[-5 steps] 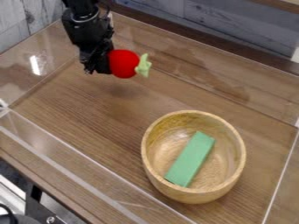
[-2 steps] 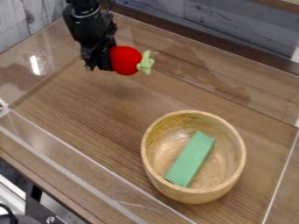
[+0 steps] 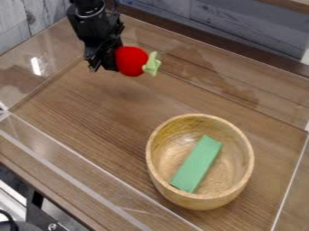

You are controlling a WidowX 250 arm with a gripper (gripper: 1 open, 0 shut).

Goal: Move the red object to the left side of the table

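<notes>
I see the black gripper at the upper left of the table, pointing steeply down, its fingers clamped on the red object. The fruit's green leafy end sticks out to the right. From this angle I can't say for sure whether the fruit touches the tabletop or hangs just above it. Well apart, at the lower right, sits 1 wooden bowl with 1 flat green block lying inside it.
</notes>
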